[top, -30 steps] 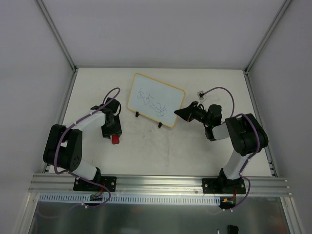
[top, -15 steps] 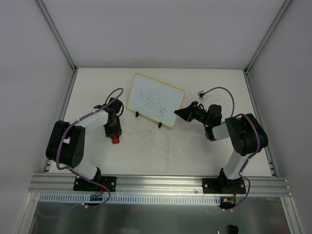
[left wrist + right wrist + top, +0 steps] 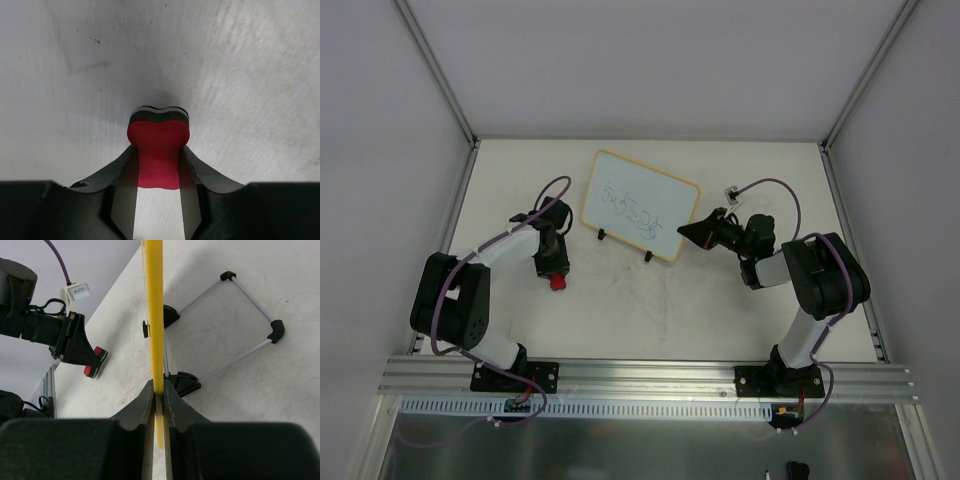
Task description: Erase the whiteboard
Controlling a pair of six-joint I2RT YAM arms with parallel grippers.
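The whiteboard (image 3: 640, 205) stands tilted at the far middle of the counter (image 3: 720, 310), with blue scribbles across its face. The right fingers (image 3: 688, 233) are closed on the yellow frame at its right edge. Just left of the board and clear of its left edge, the left fingers (image 3: 555, 270) squeeze a red-black eraser (image 3: 159, 135) low over the counter. Bare counter spreads in front of the board, between the arms.

A robotics lab cell: white panels (image 3: 640, 60) enclose a table (image 3: 650, 310) edged by an aluminium rail (image 3: 650, 378).
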